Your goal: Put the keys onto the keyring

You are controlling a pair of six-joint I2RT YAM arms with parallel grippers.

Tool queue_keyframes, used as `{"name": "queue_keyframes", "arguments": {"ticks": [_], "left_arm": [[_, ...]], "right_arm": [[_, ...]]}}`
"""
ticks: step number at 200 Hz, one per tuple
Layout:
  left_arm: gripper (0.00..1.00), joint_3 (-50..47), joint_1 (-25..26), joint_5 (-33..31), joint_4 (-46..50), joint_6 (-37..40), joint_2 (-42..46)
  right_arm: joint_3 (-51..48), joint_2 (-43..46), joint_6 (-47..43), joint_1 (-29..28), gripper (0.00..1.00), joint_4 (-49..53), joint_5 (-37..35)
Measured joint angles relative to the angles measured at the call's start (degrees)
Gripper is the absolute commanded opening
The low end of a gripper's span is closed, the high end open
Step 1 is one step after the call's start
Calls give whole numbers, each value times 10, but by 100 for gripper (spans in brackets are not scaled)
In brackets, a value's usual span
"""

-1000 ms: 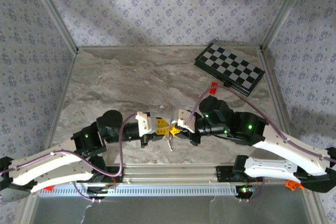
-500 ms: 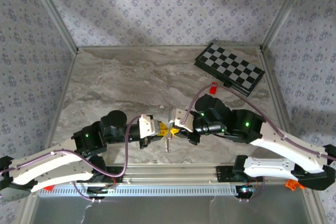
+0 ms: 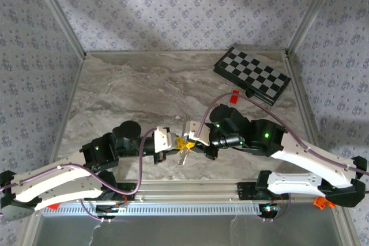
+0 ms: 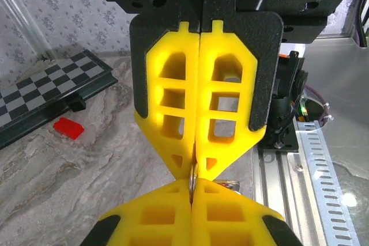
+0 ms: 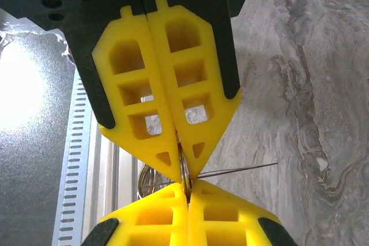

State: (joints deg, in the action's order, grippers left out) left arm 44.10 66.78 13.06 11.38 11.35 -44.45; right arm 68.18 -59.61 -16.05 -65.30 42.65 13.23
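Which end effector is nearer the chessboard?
The right end effector, on the side of the chessboard; the left end effector meets it tip to tip from farther off.

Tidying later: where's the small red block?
Top view: the small red plastic block lies right of centre on the marble table, beside the near edge of the checkered folding chessboard.
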Motion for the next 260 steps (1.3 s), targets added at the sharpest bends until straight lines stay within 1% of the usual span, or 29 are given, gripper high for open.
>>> {"name": "queue_keyframes", "arguments": {"ticks": [18, 35, 49, 90, 108, 149, 175, 184, 203, 213, 238, 260], "left_arm": [[0, 0, 0, 2, 2, 0, 1], [0, -5, 0, 7, -7, -5, 7], [0, -18, 0, 16, -33, -14, 19], [0, -46, 0, 46, -101, -37, 28], [0, -55, 0, 59, -128, -50, 27], [0, -65, 0, 88, -186, -72, 23], [0, -65, 0, 92, -193, -74, 19], [1, -64, 0, 89, -186, -72, 19], [13, -49, 0, 73, -146, -59, 17], [17, -38, 0, 59, -118, -48, 15], [18, -14, 0, 27, -65, -27, 11], [16, -3, 1, 12, -34, -12, 7]], "right_arm": [[0, -2, -1, -2, 0, 0, 0], [0, 1, 0, -3, 11, -3, 3], [-7, 10, 4, -3, 18, -19, 11], [-42, 47, 8, -4, 19, -63, 25], [-52, 61, 9, -4, 17, -74, 31], [-76, 102, 16, -4, 0, -106, 47], [-76, 105, 18, -4, 0, -107, 47], [-76, 104, 18, -4, 0, -106, 47], [-73, 96, 16, -4, 0, -96, 38], [-66, 86, 14, -4, 0, -85, 27], [-45, 60, 6, -10, 0, -56, 6], [-32, 45, -1, -16, 0, -37, -9]]}}
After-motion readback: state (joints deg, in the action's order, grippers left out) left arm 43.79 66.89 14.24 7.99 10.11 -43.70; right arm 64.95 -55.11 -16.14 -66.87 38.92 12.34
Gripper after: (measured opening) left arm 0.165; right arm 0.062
